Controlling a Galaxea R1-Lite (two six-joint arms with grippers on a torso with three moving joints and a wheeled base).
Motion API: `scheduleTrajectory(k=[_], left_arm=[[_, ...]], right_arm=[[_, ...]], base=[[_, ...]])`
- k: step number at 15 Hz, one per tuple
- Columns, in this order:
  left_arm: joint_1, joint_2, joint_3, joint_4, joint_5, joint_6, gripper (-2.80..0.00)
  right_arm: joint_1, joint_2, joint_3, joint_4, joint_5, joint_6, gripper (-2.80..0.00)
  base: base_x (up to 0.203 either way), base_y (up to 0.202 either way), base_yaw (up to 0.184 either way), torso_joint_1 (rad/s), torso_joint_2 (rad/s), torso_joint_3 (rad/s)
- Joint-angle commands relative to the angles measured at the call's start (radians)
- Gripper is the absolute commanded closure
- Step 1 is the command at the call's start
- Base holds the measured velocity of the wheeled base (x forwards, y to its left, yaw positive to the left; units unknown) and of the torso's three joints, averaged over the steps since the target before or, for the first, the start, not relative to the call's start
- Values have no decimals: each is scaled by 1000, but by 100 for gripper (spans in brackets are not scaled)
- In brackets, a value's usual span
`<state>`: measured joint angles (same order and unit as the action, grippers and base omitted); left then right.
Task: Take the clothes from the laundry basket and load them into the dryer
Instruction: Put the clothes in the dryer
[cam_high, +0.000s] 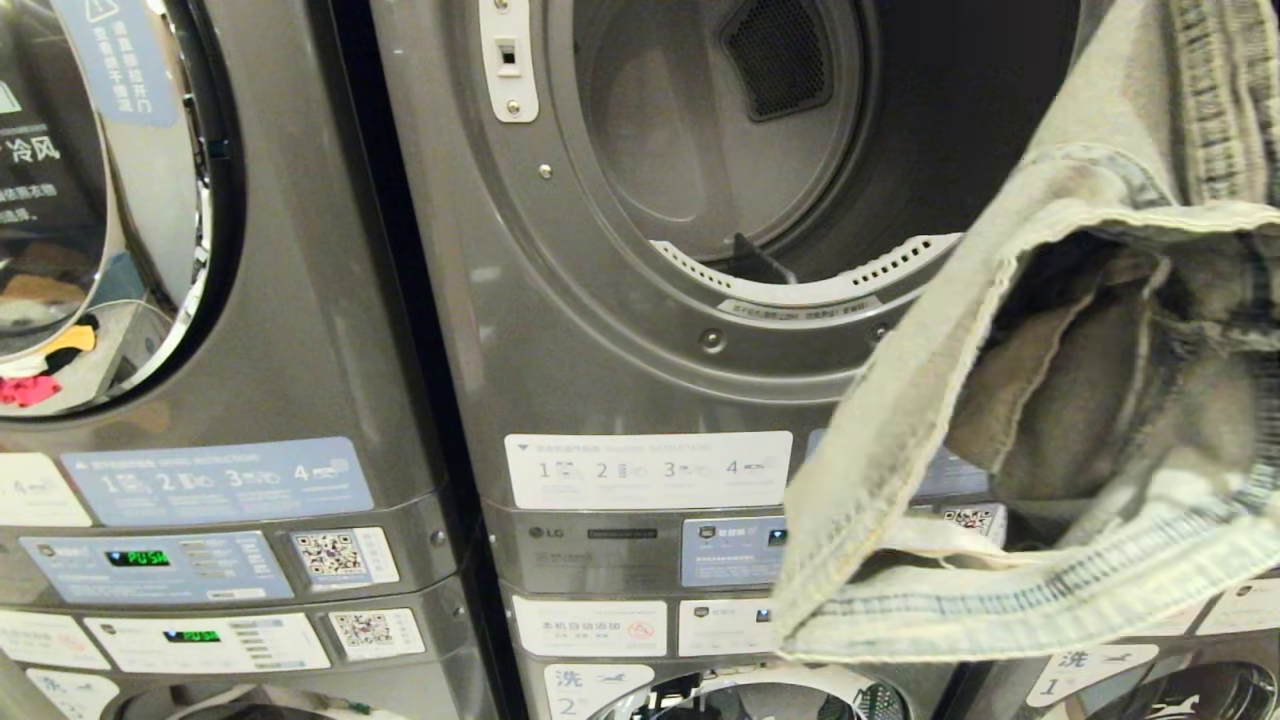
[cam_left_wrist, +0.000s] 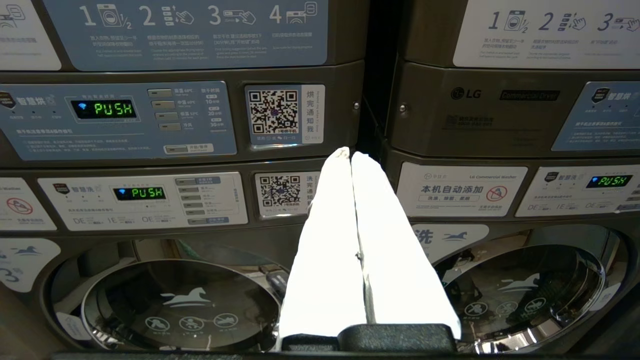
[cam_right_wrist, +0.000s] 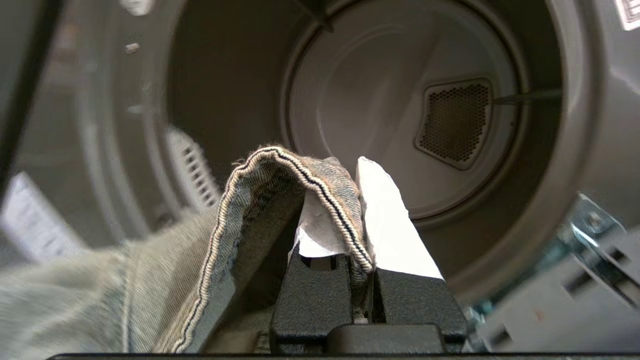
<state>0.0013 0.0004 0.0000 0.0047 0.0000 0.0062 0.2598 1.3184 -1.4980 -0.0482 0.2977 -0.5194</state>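
Setting: grey stacked laundry machines fill every view, a dark vertical gap between the two columns.
Dryer (cam_high: 640, 300): upper unit of the middle column, its round opening uncovered; the drum (cam_right_wrist: 400, 115) behind it holds no clothes, and a dark perforated vent (cam_right_wrist: 455, 122) sits in the pale back wall.
Open room: the opening's left and lower rim are unobstructed in the head view; its right side is covered by hanging cloth.
Neighbouring machine (cam_high: 150, 250): to the left, with a glass door (cam_high: 100, 200) that mirrors coloured clothes.
Lower washers (cam_left_wrist: 180, 300): chrome-ringed round doors with a horse emblem, seen from the left wrist.
Jeans (cam_high: 1060, 400): pale, washed-out blue-grey denim with stitched seams and hems, hanging bunched in front of the dryer's right side, the darker inside showing through a gaping fold.
Right gripper (cam_right_wrist: 357, 165): clamped on a folded denim hem, white fingertips level with the drum mouth and aimed at the back wall.
Left gripper (cam_left_wrist: 351, 156): white fingers pressed together, holding nothing, low before the control panels near the gap between columns.
Writing: "LG" and "Commercial Dryer" on the middle panel (cam_left_wrist: 505, 95); "LG Commercial Washer" below; green displays (cam_left_wrist: 104, 109) read "PUSH"; numbered 1–4 instruction stickers (cam_high: 648, 470); QR codes (cam_left_wrist: 273, 112); Chinese text, including 冷风 on the left door.
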Motion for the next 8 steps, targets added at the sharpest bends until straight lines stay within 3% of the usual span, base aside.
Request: scheduleTrajectory(k=[1,5,6,8], left_arm=[[0,0,2,0,0,0,0],[0,0,2,0,0,0,0],[0,0,2,0,2,0,0],[0,0,2,0,0,0,0]], right_arm=[[49,122,-72,-11,-63,-5,0],[70,297,-374,-91,-175,13,0],[81,345,-455,-147,-217,20,0],[128,382,-493,-319,-337,33,0]], base=[[0,0,0,0,0,0],[0,0,0,0,0,0],[0,0,0,0,0,0],[0,0,0,0,0,0]])
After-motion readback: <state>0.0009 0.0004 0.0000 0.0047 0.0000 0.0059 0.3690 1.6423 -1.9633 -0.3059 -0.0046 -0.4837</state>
